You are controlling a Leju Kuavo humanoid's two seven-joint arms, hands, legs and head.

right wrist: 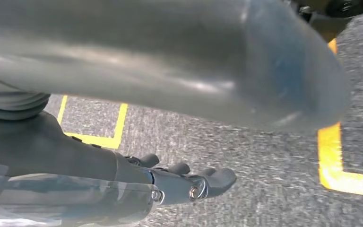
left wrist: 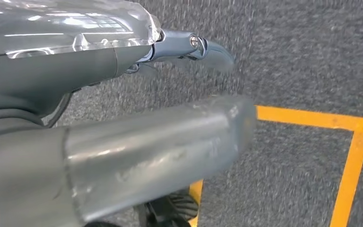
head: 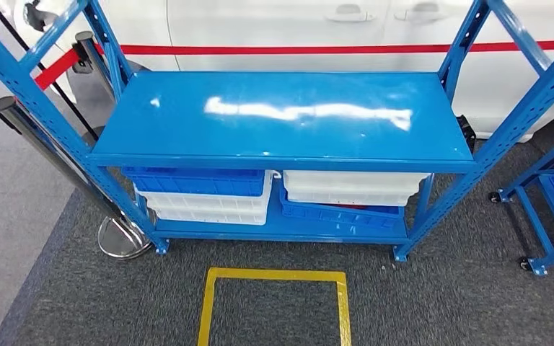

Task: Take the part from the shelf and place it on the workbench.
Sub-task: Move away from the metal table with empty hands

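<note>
Blue steel fills the head view: a shelf (head: 288,115) with a glossy top board is seen square ahead, its uprights angled out at ten and two o'clock. Under the top board, on the lower level, plastic bins are stacked in two piles. At the left, a blue bin (head: 196,182) is set on white bins (head: 209,207); at the right, a white bin (head: 353,187) is set on a blue bin (head: 343,215), inside which a sliver of red is glimpsed. Whether that sliver is the part cannot be told, and no part is plainly made out on the shelf.

On the grey carpet (head: 433,303) at six o'clock, just in front of the shelf, a square is marked out in yellow tape (head: 274,275). A white car (head: 296,29) is parked behind the shelf, with a red belt barrier stretched across it. A chrome post base (head: 124,239) is seen at eight o'clock, and a second blue rack on wheels (head: 548,209) at three o'clock.

In the left wrist view, the left hand (left wrist: 123,113) is shown hanging over the carpet beside the yellow tape, thumb and fingers stretched out and apart, nothing held. In the right wrist view, the right hand (right wrist: 170,142) is likewise shown above the carpet, fingers extended and apart from the thumb, with nothing in its hold.
</note>
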